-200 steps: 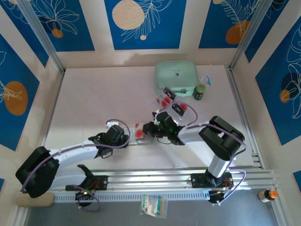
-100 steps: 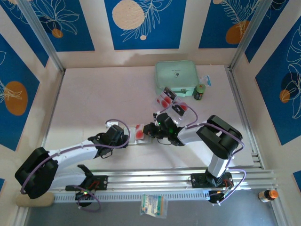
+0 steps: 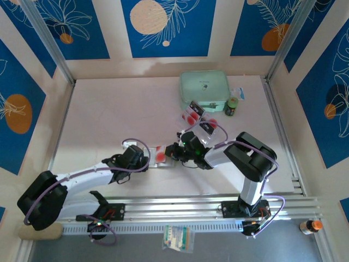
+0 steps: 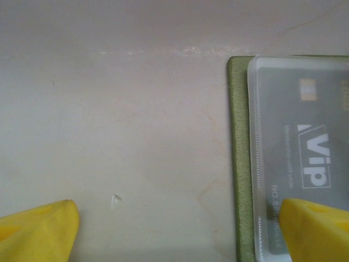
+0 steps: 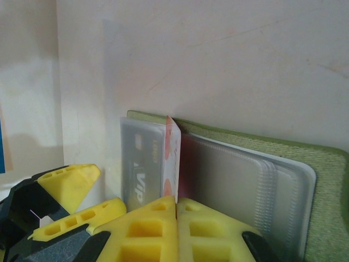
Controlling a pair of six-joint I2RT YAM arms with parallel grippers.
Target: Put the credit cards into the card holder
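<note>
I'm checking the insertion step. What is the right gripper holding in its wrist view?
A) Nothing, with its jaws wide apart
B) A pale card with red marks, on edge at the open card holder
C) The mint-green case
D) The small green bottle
B: in the right wrist view the right gripper is shut on a pale, red-marked credit card standing on edge against the clear sleeves of the olive card holder.

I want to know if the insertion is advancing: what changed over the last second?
The right gripper, shut on a pale red-marked card, edged slightly left with its arm, carrying the card along the olive-green card holder. The open left gripper, the two loose cards and the mint-green case stayed put.
</note>
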